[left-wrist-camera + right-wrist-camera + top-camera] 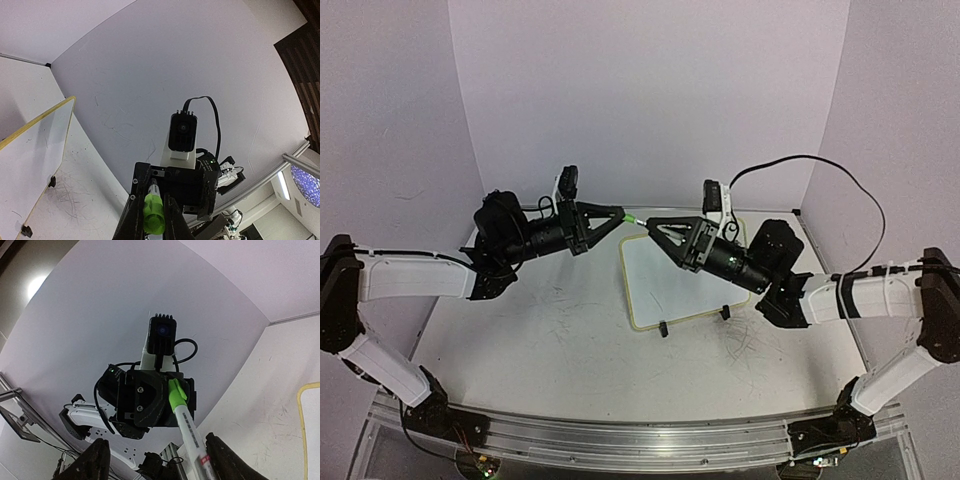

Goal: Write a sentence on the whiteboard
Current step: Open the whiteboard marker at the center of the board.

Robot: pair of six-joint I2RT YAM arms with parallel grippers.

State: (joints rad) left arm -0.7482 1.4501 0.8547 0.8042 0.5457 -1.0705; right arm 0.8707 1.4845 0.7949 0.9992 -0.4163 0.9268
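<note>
Looks like preparation rather than writing: no sentence to be seen on the whiteboard (670, 285), blank in the top view. Judged as uncapping or handing over the marker (193, 436), held in the air just above the whiteboard's far left corner. Finds the left end effector (618, 214) clamped shut on the green cap (154, 216). Finds the right end effector (652, 229) with jaws apart on either side of the white barrel, not gripping it.

Next, probably: close the right fingers squarely on the barrel, then pull straight along the marker's length, away from the left grip, to free the nib without bending anything. After that, swing down to the whiteboard's face. Worth guarding against slip on so smooth a barrel.

Marker: slim plastic cylinder, glossy white with small print, bright green at the capped end. Whiteboard: small, smooth, white rectangle with rounded corners and a pale yellow-green rim, with two small chunky black clips at its near edge. Beneath the whiteboard, a matt white surface (520, 330) scuffed with faint grey scribbles.
</note>
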